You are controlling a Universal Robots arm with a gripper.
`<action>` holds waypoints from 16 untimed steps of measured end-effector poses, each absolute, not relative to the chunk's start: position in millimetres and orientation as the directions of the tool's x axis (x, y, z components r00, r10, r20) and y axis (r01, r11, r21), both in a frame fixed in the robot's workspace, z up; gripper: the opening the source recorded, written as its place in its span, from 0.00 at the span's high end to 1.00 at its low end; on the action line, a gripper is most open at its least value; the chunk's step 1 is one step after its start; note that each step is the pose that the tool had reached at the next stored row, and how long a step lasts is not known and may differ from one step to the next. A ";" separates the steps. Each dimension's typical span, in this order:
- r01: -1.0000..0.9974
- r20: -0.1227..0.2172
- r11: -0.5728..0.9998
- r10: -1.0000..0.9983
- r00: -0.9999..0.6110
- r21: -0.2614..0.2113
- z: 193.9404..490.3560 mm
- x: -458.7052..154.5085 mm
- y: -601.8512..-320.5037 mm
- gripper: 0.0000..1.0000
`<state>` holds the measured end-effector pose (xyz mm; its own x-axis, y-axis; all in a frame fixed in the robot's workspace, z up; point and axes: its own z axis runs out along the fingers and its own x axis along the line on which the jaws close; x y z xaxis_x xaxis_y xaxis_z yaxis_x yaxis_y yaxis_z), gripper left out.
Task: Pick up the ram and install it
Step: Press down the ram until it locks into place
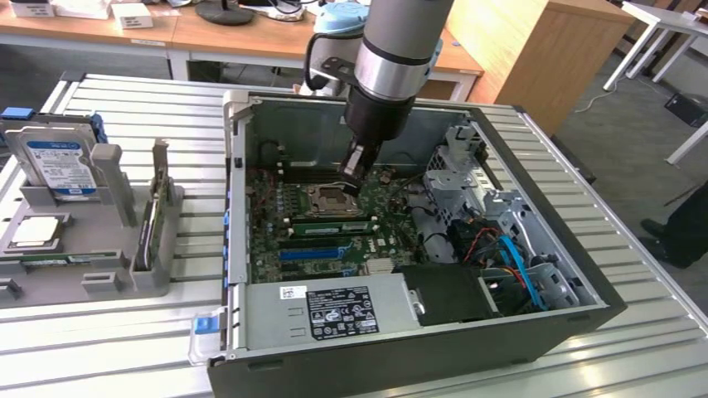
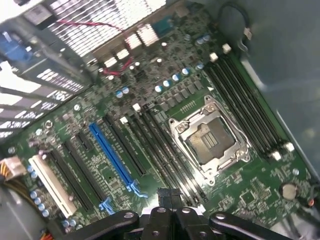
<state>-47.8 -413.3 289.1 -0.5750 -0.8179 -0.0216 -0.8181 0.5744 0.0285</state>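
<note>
**One arm inside the case, ram apparently in the tray**

One gripper hangs inside the open computer case, in the upper middle of the exterior view. It sits just above the empty CPU socket on the motherboard. How far the gripper is open cannot be told from either view, and nothing can be made out in its hold.

In the wrist view the gripper shows as dark metal at the bottom edge of the frame. The CPU socket lies right of centre. Long dark memory slots run diagonally beside it, and at least one of them holds a green stick. A blue slot lies further left, with a white one at the lower left.

At the left edge of the exterior view a grey tray stands on the slatted table, well apart from the gripper. A thin green strip lying low along the tray's front looks like the ram, though it is too small to be sure. A blue-labelled hard drive stands upright at the back of the tray. A card with a metal bracket stands on edge at the tray's right side. A square chip lies flat between the drive and the green strip.

A silver power supply with a black label fills the lower part of the case.
</note>
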 end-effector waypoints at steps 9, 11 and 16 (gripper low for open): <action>-0.719 -0.022 0.694 -0.719 -0.694 0.029 289.0 -47.8 -413.3 0.89; -0.694 -0.022 0.719 -0.694 -0.720 0.029 289.0 -47.8 -413.3 0.89; -0.627 -0.022 0.778 -0.627 -0.779 0.029 289.0 -47.7 -413.3 0.89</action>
